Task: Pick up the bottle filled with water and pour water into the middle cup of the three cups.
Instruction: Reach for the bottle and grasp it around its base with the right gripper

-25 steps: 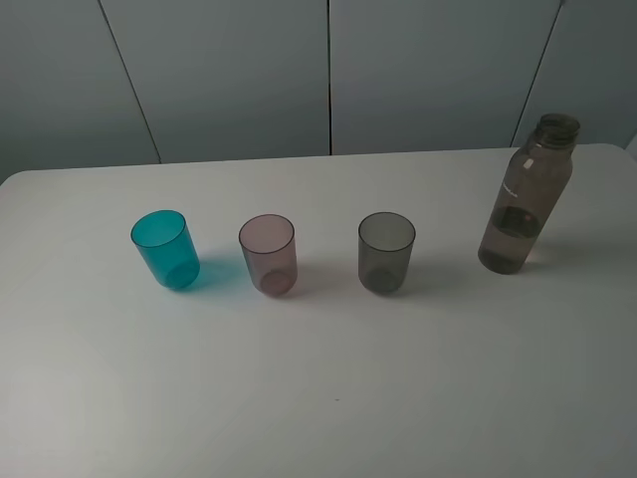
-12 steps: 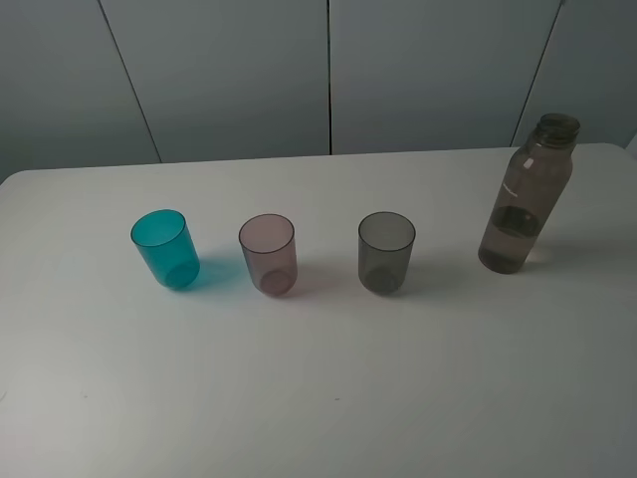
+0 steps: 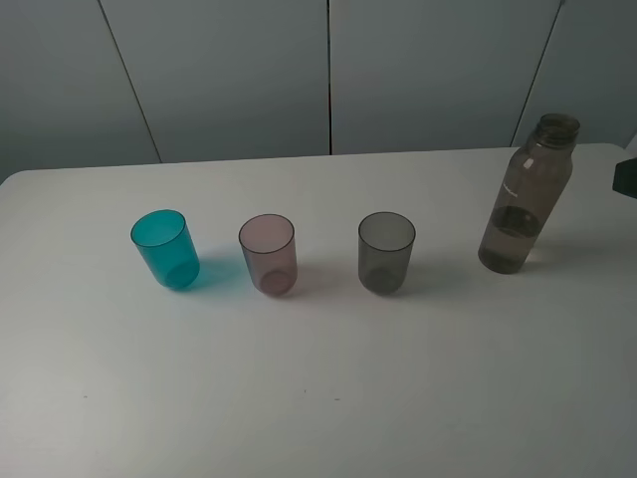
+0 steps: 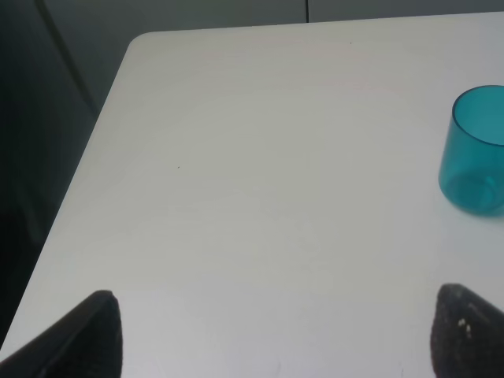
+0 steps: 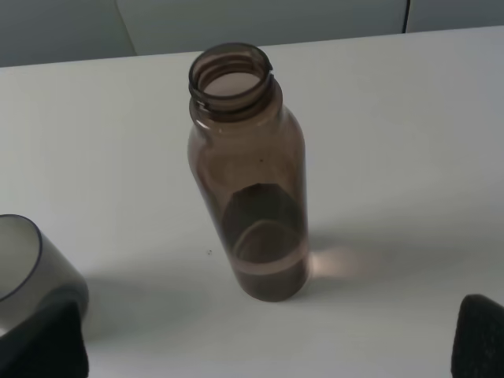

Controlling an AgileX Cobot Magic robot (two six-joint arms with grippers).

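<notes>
The smoky brown bottle stands upright and capless at the table's right, holding some water low down. The three cups stand in a row: teal, the pale pink middle cup and smoky grey. In the right wrist view my right gripper is open, its fingertips wide apart on the near side of the bottle and clear of it. My left gripper is open over bare table, with the teal cup off to one side.
A dark part of my right arm shows at the exterior view's right edge, beside the bottle. The grey cup sits close to one right fingertip. The white table ends near the left gripper at a rounded corner.
A dark part of the right arm has come into the exterior view at its right edge. The bottle and cups have not moved.
</notes>
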